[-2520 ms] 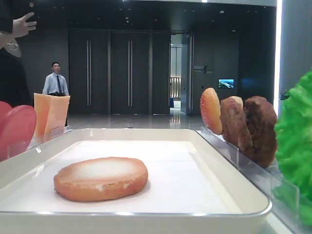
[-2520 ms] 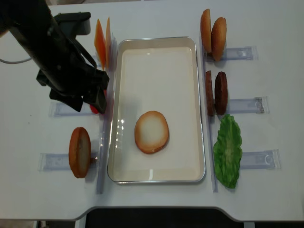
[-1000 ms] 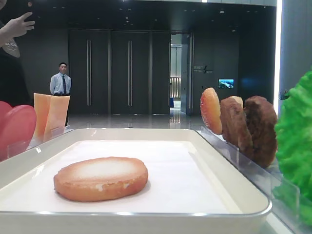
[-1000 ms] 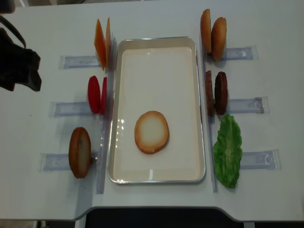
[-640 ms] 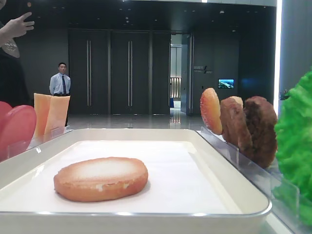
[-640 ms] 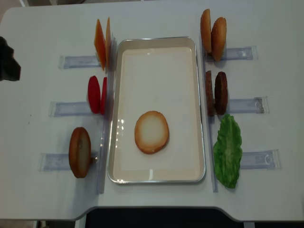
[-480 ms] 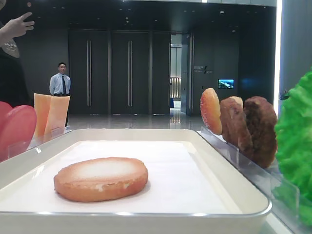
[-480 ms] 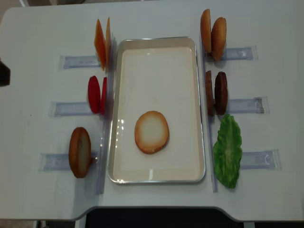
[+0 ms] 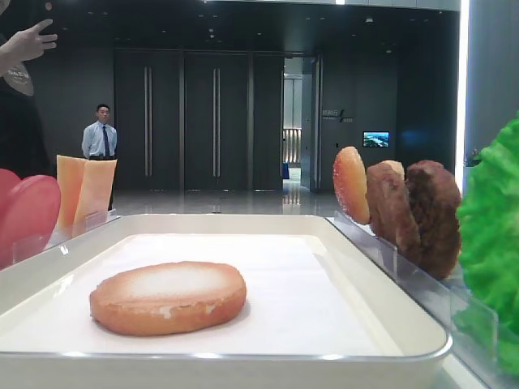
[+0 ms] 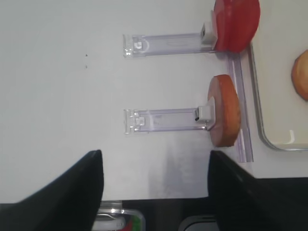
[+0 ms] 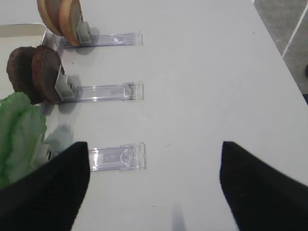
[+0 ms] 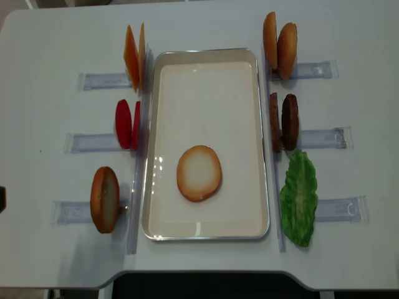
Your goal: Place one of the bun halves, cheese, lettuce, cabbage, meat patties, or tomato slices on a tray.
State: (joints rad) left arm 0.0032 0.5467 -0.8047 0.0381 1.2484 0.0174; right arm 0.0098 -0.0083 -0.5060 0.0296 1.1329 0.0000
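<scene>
So the round flat bun half with the golden-brown rim and pale toasted face point(image 12: 199, 172) is lying face up inside the big white rectangular tray with the glossy raised rim point(image 12: 206, 55), a bit toward 6 o'clock from the tray's middle, nothing on or against it

Around the tray in the overhead view, everything stands on edge in clear plastic holder strips point(image 12: 103, 80). At 9 o'clock of the tray are two smooth pinkish-red tomato discs point(image 12: 126, 124), at about 11 o'clock two thin pale-orange cheese slices point(image 12: 134, 56), at 7 o'clock another bun half with a brown rim point(image 12: 105, 199). On the other side: a pair of bun halves at 1 o'clock point(image 12: 279, 45), two dark brown lumpy meat patties at 3 o'clock point(image 12: 284, 121), and the frilly bright green lettuce leaf point(image 12: 298, 197) at 4 o'clock. Nothing blocks the way to the tray

Left pincer point(image 10: 154, 192) hangs over bare white bench point(image 12: 43, 112) near its edge, prongs well apart, holding nothing. Right pincer point(image 11: 154, 187) is spread wide too, empty, over the bench beside the lettuce holder

Versus a couple of seconds back: the black left arm that was over the tomato discs is gone from the overhead view, food hasn't budged
</scene>
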